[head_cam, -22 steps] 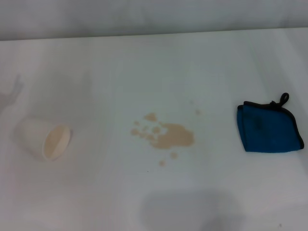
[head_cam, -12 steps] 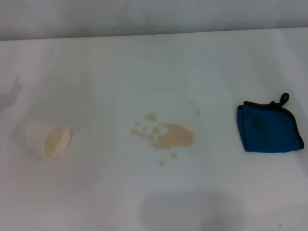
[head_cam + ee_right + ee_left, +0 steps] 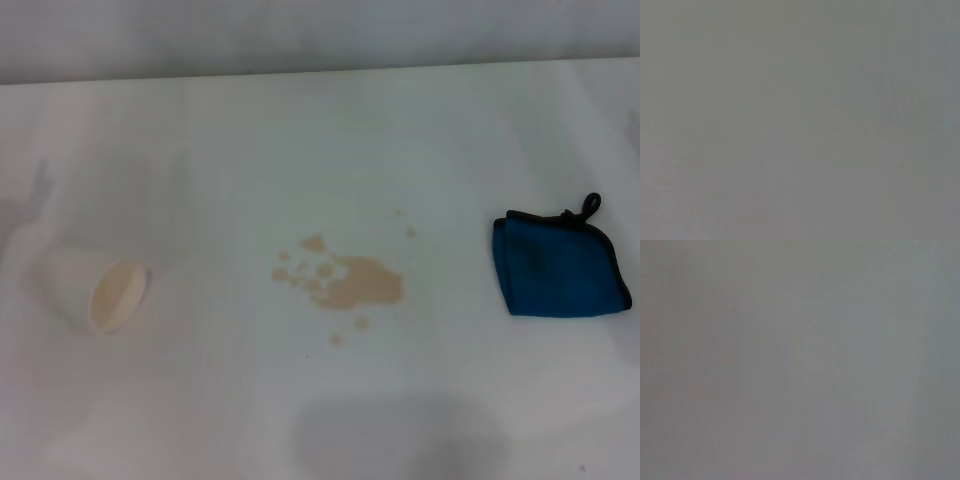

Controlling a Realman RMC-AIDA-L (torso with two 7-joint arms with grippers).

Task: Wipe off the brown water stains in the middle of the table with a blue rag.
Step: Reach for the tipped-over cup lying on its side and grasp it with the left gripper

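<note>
Only my head view gives me the scene. There I see the table (image 3: 320, 130), white and smooth, with the brown water stains (image 3: 352, 283) near its middle: one tan blotch and small drops around it. The blue rag (image 3: 556, 266) lies folded on the right side, well apart from the stains, its black loop at the far corner. A cream paper cup (image 3: 95, 290) lies on its side at the left. Both wrist views show me only plain grey. Neither gripper appears in any view, so I cannot tell their state. I read no writing anywhere.
</note>
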